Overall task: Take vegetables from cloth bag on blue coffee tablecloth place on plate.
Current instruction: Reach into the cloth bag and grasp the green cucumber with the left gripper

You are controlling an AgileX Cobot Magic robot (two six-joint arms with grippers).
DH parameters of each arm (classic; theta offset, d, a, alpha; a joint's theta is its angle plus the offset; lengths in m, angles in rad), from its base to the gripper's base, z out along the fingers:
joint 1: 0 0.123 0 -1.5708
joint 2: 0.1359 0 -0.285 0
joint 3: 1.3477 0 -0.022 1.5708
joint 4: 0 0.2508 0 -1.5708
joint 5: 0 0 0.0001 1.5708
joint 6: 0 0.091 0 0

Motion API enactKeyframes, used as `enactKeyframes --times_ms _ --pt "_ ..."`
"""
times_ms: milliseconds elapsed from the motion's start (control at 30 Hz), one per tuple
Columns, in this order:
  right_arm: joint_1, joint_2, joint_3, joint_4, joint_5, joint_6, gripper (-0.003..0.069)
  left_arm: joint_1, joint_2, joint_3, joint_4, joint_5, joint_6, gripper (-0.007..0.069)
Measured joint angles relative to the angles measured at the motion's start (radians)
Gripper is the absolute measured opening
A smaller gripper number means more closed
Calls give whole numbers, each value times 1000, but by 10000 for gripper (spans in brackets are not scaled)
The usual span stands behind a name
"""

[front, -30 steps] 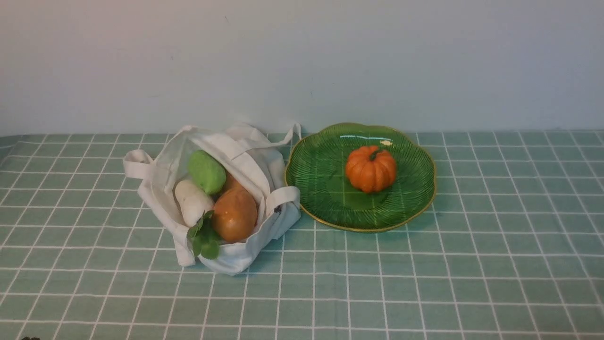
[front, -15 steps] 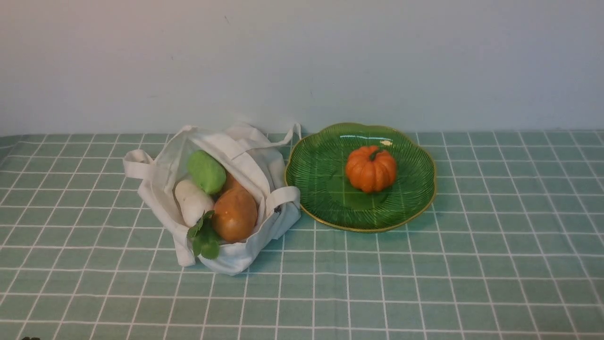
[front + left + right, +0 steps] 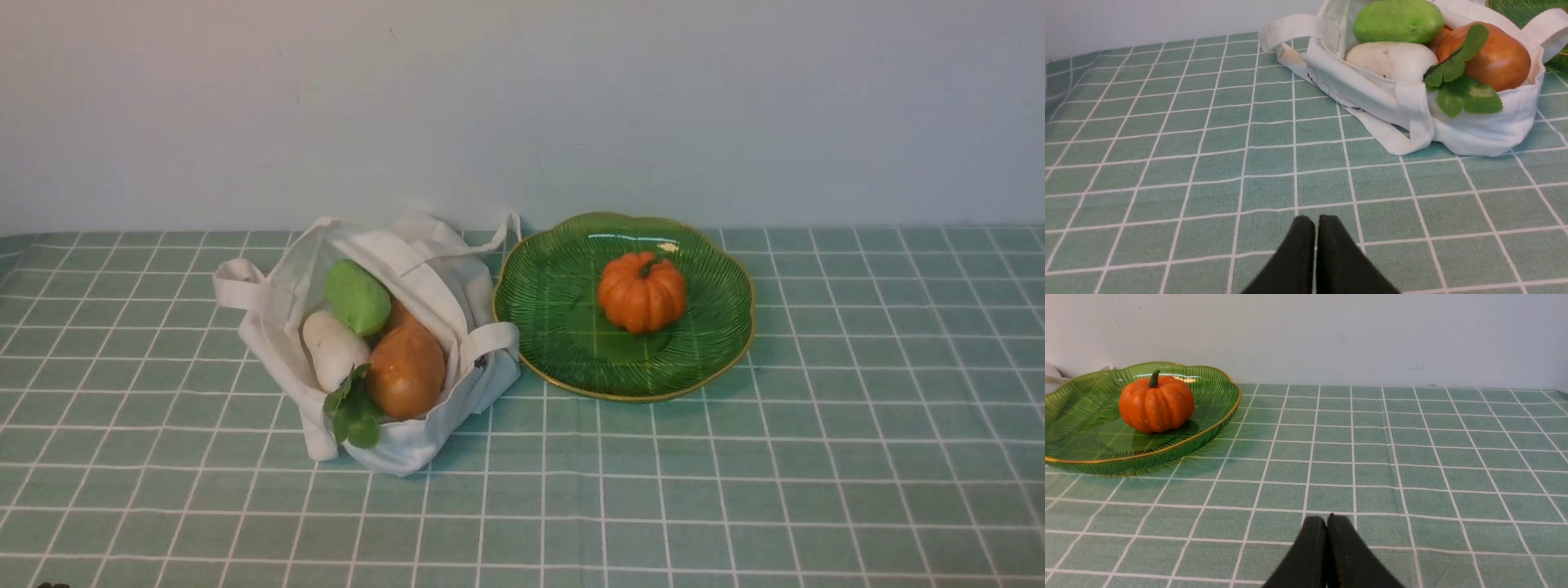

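Off-white soft fabric tote (image 3: 408,445) on pale teal grid tablecloth (image 3: 735,490), holding smooth green cucumber toy (image 3: 357,296), white leafy radish (image 3: 331,347), orange-brown potato (image 3: 406,369); dark print (image 3: 1327,90) on its side unreadable. Just beside, scalloped dark green gold-rimmed plate (image 3: 555,327) bearing orange toy pumpkin (image 3: 642,291). Left gripper (image 3: 1316,228), right gripper (image 3: 1326,526) clenched, empty

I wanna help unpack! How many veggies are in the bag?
4: green one at back, white radish left, potato in front, second potato peeking behind it. More may hide underneath.
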Motion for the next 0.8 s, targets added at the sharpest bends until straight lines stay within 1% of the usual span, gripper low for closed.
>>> enactKeyframes --times_ms 500,567,600,633,667,733,800 --pt "0 0 0 0 0 0 -17 0 0 0 0 0 0 -5" --pt "0 0 0 0 0 0 -17 0 0 0 -15 0 -8 -5" --pt "0 0 0 0 0 0 -17 0 0 0 -41 0 -33 -5" --pt "0 0 0 0 0 0 -17 0 0 0 -92 -1 -73 -5" --pt "0 0 0 0 0 0 -17 0 0 0 -119 -1 -82 -5" --pt "0 0 0 0 0 0 -17 0 0 0 -309 -1 -224 -5" --pt "0 0 0 0 0 0 -17 0 0 1 -491 0 -335 -5"
